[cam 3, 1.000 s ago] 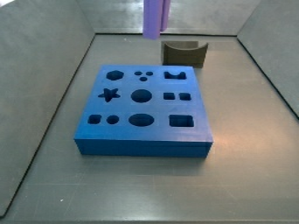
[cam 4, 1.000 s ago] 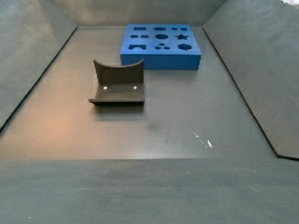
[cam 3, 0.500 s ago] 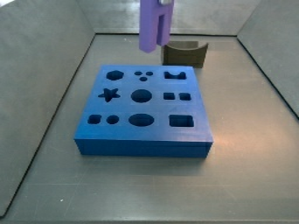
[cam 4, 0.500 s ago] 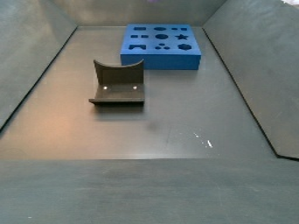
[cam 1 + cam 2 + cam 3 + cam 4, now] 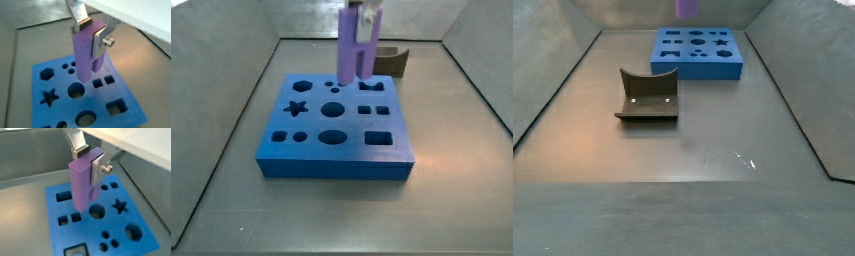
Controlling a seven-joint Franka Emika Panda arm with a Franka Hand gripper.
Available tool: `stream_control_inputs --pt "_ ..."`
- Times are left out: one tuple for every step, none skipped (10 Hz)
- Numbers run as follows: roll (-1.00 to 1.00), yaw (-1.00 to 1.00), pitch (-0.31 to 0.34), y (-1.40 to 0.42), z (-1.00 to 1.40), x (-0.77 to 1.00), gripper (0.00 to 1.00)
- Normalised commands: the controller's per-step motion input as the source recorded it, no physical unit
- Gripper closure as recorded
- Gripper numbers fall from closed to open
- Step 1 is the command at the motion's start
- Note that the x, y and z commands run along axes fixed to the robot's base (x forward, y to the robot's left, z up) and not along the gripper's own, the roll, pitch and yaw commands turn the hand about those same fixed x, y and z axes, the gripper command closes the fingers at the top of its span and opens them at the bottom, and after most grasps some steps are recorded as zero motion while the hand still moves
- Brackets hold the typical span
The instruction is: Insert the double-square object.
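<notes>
- Hanging upright from the gripper (image 5: 89, 31), the double-square object (image 5: 88, 52) was clamped between the two silver fingers (image 5: 101, 41) near its upper end, so its free lower end pointed down at the blue board (image 5: 131, 113) — a grip that seemed chosen to leave the whole lower length clear for entering a hole.
- In a side view the peg (image 5: 356, 44) hung above the board's (image 5: 331, 164) far edge, its tip not yet in any hole; whether it stood exactly over the matching slot could not be told.
- In both wrist views its tip sat near the paired square holes (image 5: 69, 218), with the round hole (image 5: 97, 211) just beside them.
- Further the same way lay the star hole (image 5: 120, 205), a wrong fit to avoid.
- Beyond the board, the dark grey curved block (image 5: 385, 61) stood behind the peg, apart from the board, and seemed out of the way of a straight descent.
</notes>
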Motion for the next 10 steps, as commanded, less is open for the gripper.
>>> stream_control_inputs --pt "-0.04 -1.0 0.0 0.01 -0.44 0.13 1.0" --pt "-0.04 -1.0 0.0 0.01 -0.44 0.13 1.0" --pt "-0.04 -0.95 0.0 0.0 -0.43 0.19 1.0" --pt "0.0 -0.53 0.106 0.0 -0.48 0.51 1.0" --pt "0.0 -0.55 0.126 0.0 -0.45 0.44 1.0" --pt "-0.02 -0.67 0.107 0.0 -0.37 0.34 1.0" --pt "-0.04 -0.72 0.094 0.0 -0.34 0.29 1.0" --pt "-0.07 -0.76 0.097 0.0 -0.29 0.23 1.0" --pt "-0.03 -0.39 0.1 0.02 -0.14 0.2 1.0" --pt "0.0 -0.26 0.099 0.09 -0.04 0.03 1.0"
